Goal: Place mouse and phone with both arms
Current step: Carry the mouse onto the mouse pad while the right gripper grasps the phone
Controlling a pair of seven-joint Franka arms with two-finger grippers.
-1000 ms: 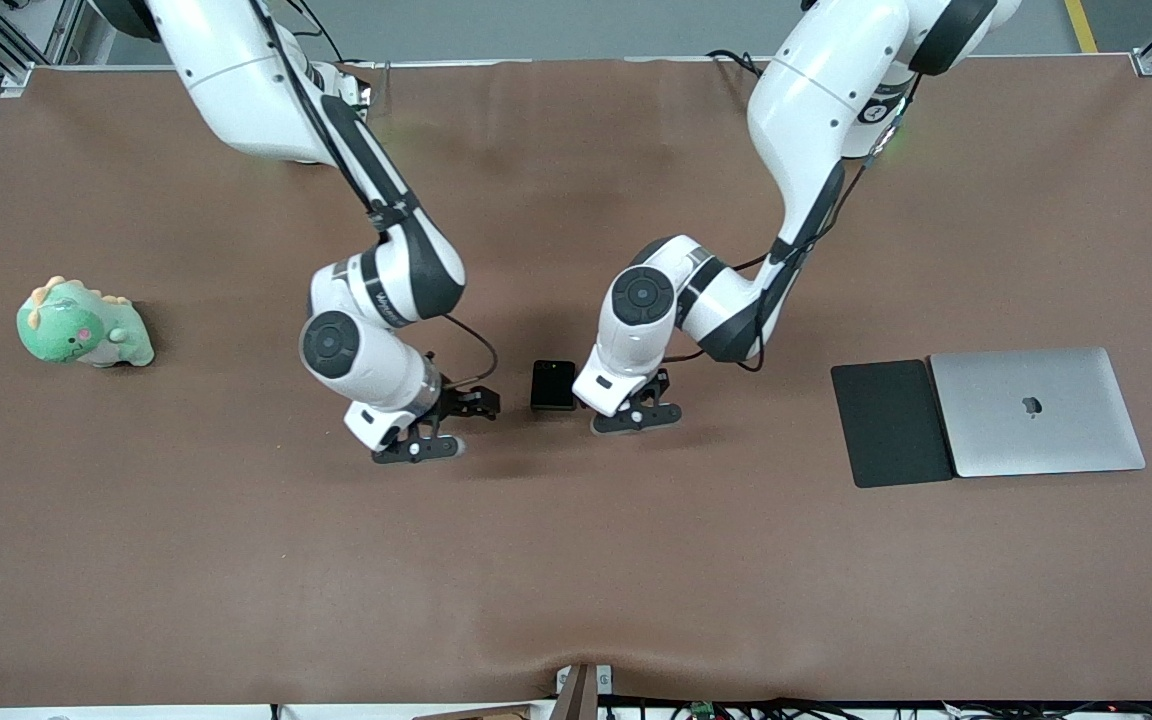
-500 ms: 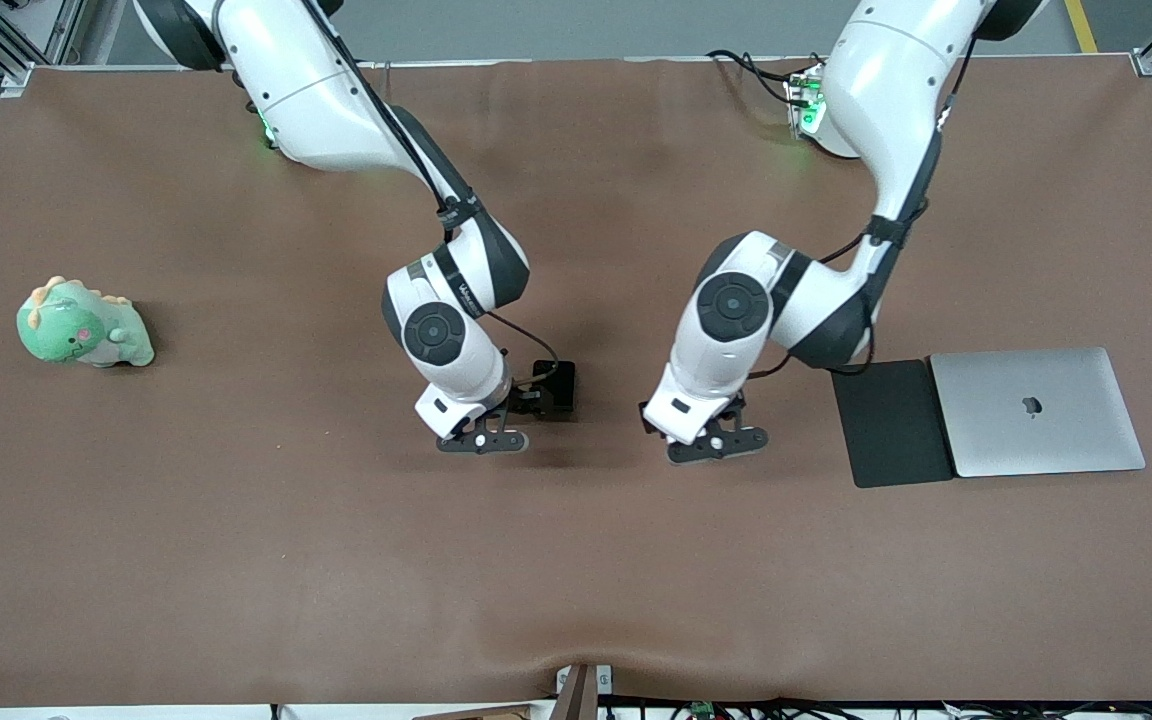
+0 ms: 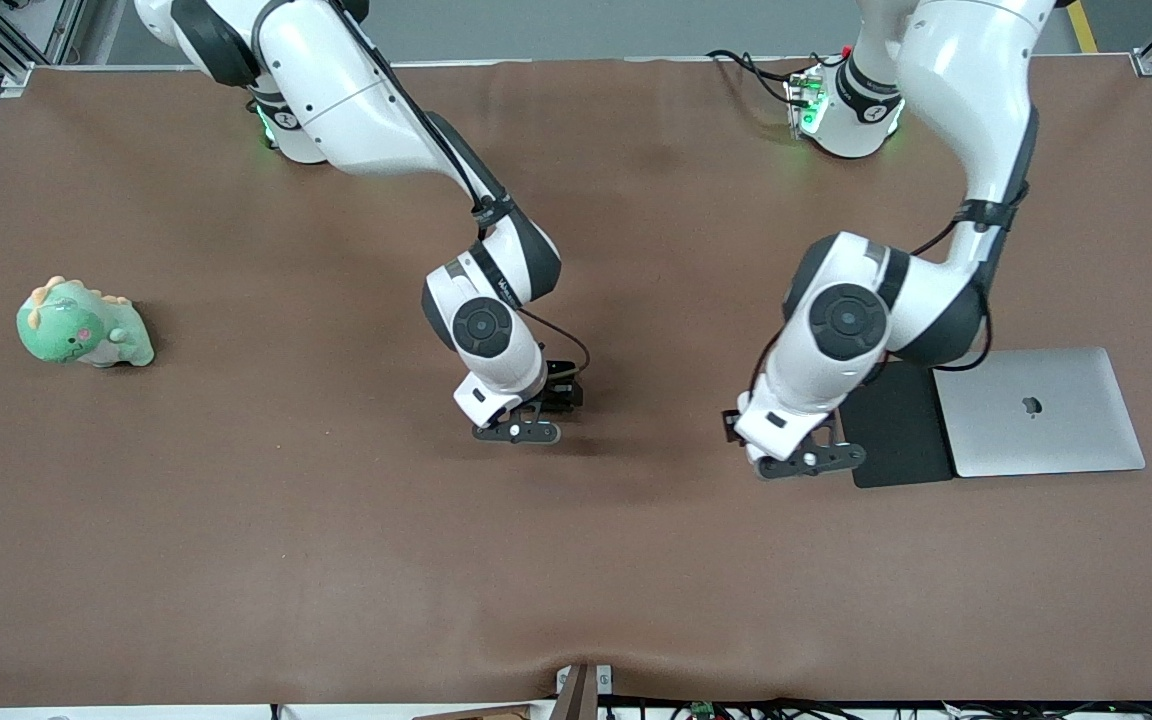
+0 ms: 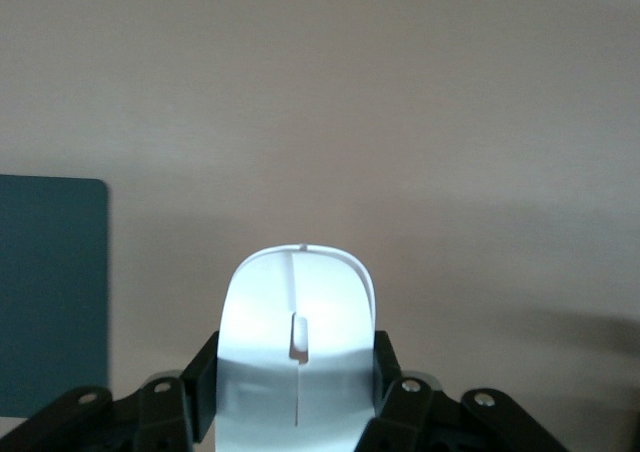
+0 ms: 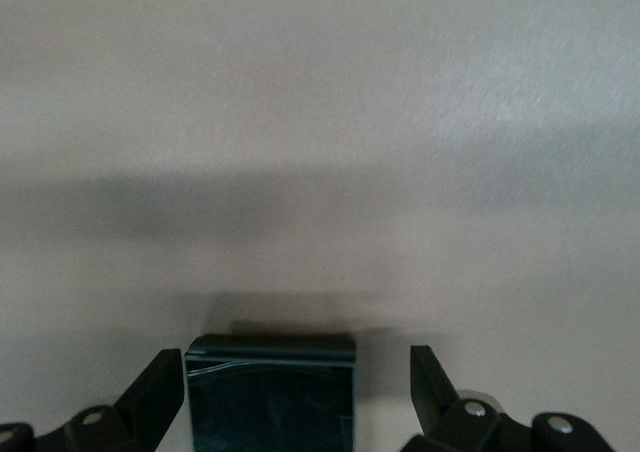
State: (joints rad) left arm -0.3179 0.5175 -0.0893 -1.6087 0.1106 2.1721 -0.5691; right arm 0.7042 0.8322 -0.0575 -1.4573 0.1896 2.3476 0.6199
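1. my left gripper (image 4: 297,412) is clamped on the mouse (image 4: 298,357), one finger (image 4: 203,384) on each long side near its middle. in the front view it hangs in the air over the brown surface (image 3: 236,520), just beside the dark pad (image 3: 896,425).
2. the mouse looks light, hard and glossy, so i judge it slippery. were only the rear part pinched, the rounded shell could squirt forward. this hold near its middle, across the flat of the sides, is safer.
3. my right gripper (image 5: 298,392) stands wide apart, and the phone (image 5: 272,390) lies between its fingers (image 5: 160,392). one finger looks close to the phone's edge, the other well clear; i cannot tell if either touches.
4. the phone rests on the surface near the table's middle, mostly hidden under the right gripper (image 3: 526,420) in the front view.
5. it looks stiff, dense for its bulk, with a glossy face i would treat as fragile. i would take it across its two side edges, low and centred, never on the face.
6. the closed laptop (image 3: 1036,410) lies just beside the pad, toward the left arm's end.
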